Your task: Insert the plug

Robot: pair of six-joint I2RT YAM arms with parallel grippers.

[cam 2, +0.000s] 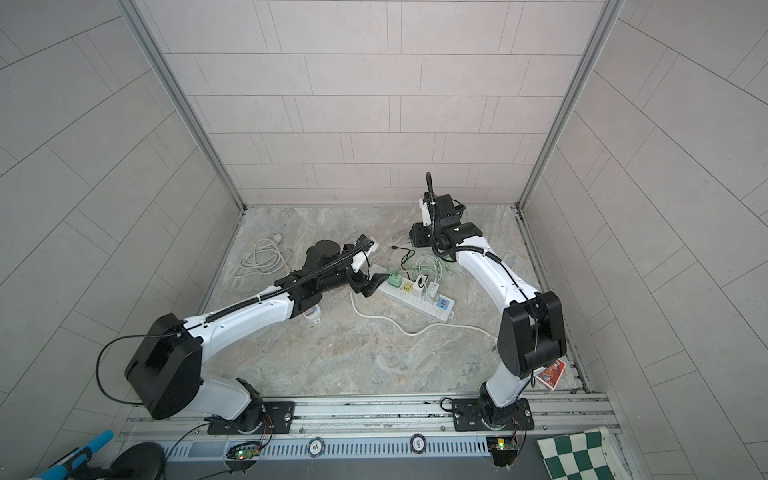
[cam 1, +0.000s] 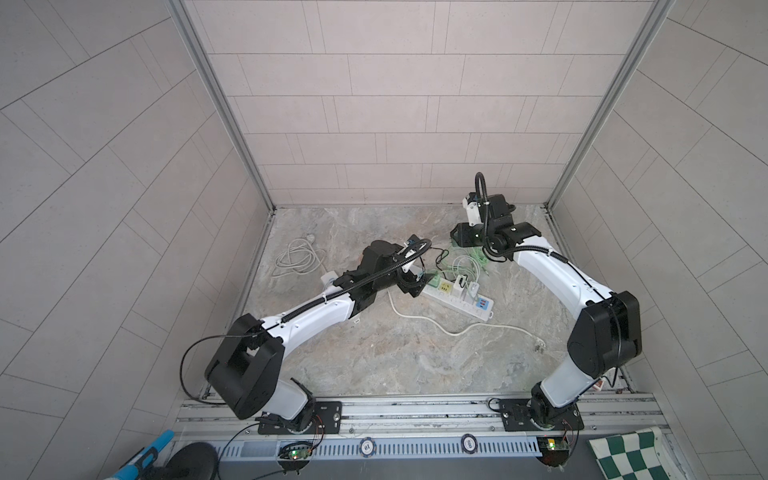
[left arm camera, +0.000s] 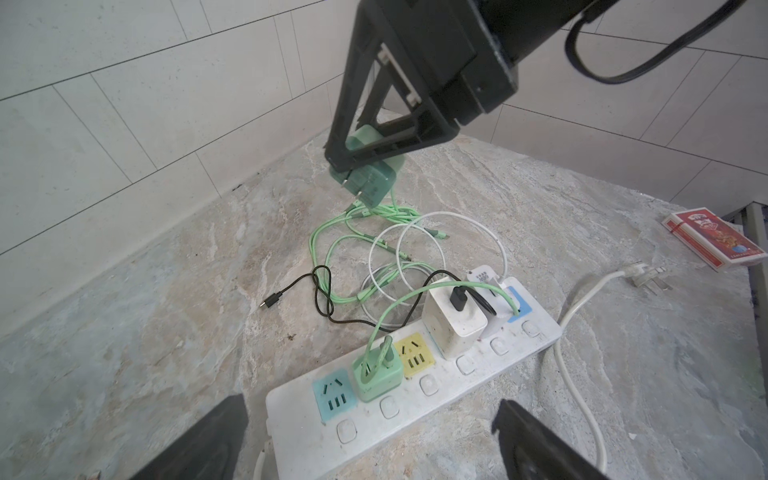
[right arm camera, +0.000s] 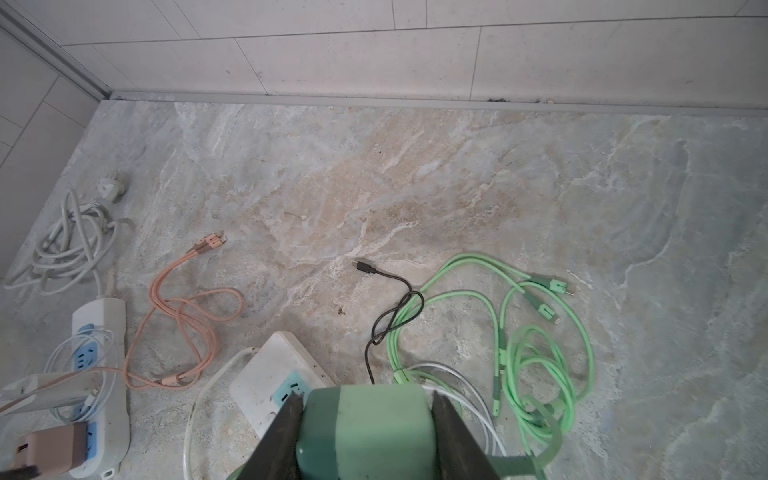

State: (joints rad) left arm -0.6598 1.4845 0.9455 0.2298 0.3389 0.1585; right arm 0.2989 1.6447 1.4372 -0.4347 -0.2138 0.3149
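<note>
My right gripper [right arm camera: 365,397] is closed on the green plug [right arm camera: 365,436]; the power strip [left arm camera: 307,453] lies below it, nearer my left gripper [left arm camera: 368,405], which stands wide open and empty

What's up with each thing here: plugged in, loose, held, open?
Right gripper: shut on held green charger.
Left gripper: open, empty.
Second green charger: plugged into power strip.
White charger: plugged in.
Blue socket: free.
Yellow socket: free.
Strip's own plug: unplugged, lying loose.

Left fingers [left arm camera: 199,444] spread wide, right fingers [right arm camera: 278,440] gripping.
</note>
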